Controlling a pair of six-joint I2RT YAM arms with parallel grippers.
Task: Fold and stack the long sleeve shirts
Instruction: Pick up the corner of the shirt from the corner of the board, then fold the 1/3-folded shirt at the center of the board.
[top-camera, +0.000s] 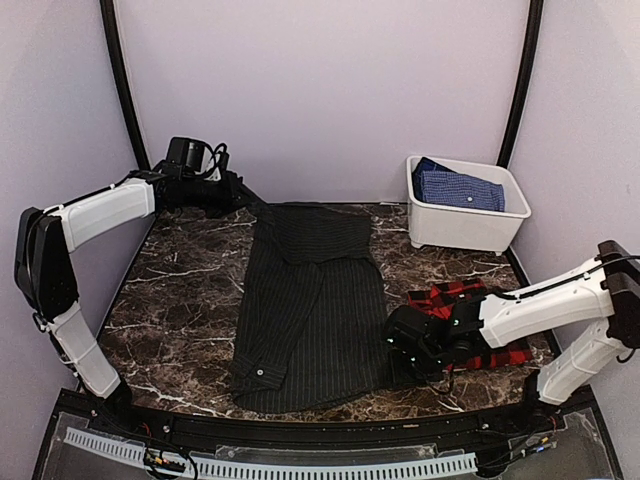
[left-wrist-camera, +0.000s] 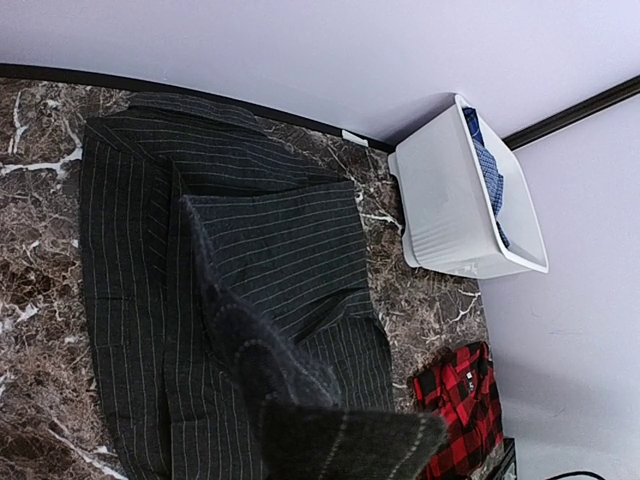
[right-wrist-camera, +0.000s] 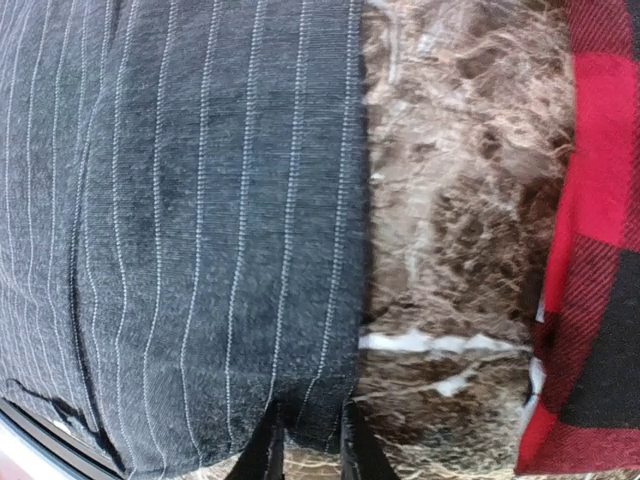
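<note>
**Both tools on the pinstripe shirt**

The right tool has its fingers nearly together over the near-right edge of the pinstripe shirt, apparently pinching it. The left tool seems clamped on the far-left corner: its fingers are hidden, but a strip of cloth rises to it. The shirt lies lengthwise on the worktop, and the plaid shirt lies just to its right, not touching. The cloth is probably light and limp and will sag between grips, so hems and seams are the best places to hold it.
</note>
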